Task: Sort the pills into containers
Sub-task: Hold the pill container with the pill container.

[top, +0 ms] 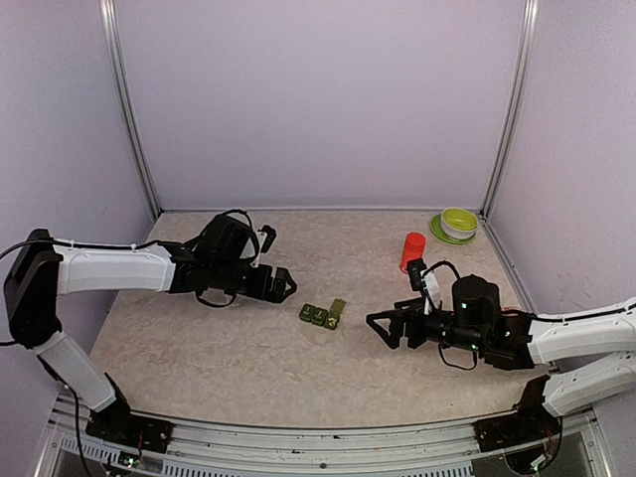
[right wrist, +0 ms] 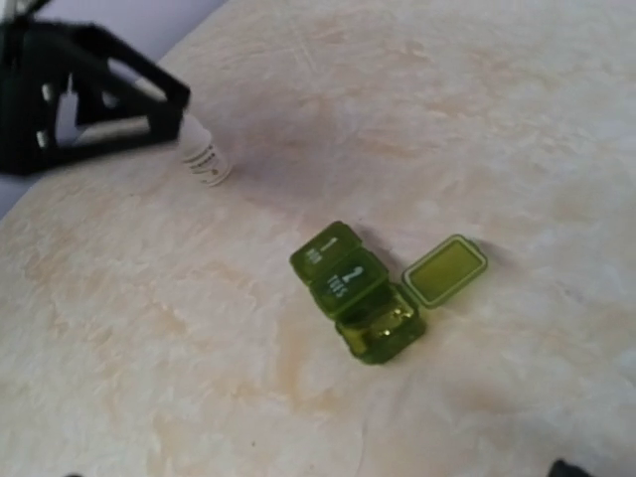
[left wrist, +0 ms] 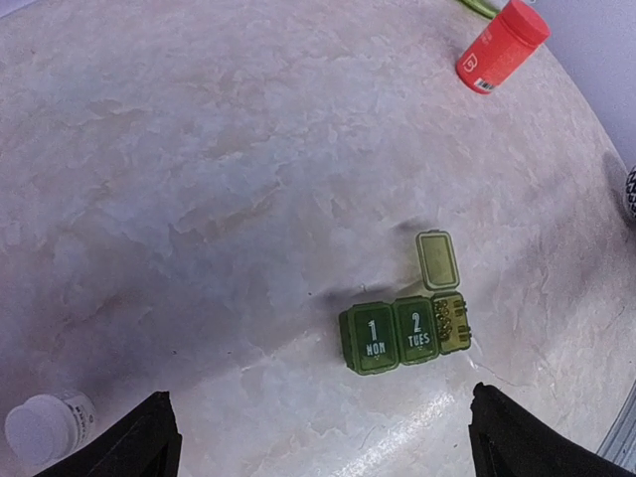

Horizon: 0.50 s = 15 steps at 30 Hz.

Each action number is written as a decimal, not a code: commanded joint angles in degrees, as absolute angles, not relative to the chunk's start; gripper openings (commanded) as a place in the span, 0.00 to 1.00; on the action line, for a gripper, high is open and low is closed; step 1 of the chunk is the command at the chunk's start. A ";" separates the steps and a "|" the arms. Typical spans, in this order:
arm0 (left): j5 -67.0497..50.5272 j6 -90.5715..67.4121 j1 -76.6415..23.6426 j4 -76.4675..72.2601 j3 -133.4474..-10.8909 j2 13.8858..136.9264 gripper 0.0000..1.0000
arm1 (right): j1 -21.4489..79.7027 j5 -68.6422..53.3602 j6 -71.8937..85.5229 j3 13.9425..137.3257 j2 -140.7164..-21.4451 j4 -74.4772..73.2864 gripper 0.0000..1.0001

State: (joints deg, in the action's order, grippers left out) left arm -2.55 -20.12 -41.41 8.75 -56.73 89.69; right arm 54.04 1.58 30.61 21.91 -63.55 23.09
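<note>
The containers (top: pixel 320 315) are a strip of three dark-green boxes on the table between my arms. In the left wrist view (left wrist: pixel 405 333) the boxes marked 1 MON and 2 TUES are closed. The third box (left wrist: pixel 452 322) has its lid (left wrist: pixel 437 260) flipped open and holds small yellowish pills. The strip also shows in the right wrist view (right wrist: pixel 353 288). My left gripper (top: pixel 281 285) is open and empty, to the left of the strip. Its fingertips (left wrist: pixel 139 447) frame the bottom of its own view. My right gripper (top: pixel 383 328) is open and empty, to the right of the strip.
A red-orange bottle (top: pixel 412 251) stands at the back right, also in the left wrist view (left wrist: pixel 502 45). A green bowl on a plate (top: pixel 457 225) sits in the far right corner. A tiny clear bottle with a white cap (left wrist: pixel 48 425) stands by my left gripper, also in the right wrist view (right wrist: pixel 204 159).
</note>
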 commanded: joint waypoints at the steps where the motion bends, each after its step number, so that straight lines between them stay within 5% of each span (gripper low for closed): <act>1: -4.40 -20.19 -42.42 5.59 -59.56 95.64 0.99 | 51.40 -4.29 31.22 26.18 -68.00 24.51 1.00; 15: -3.54 -18.12 -44.43 4.57 -63.91 105.80 0.99 | 44.13 -15.57 33.07 36.09 -87.92 28.83 0.93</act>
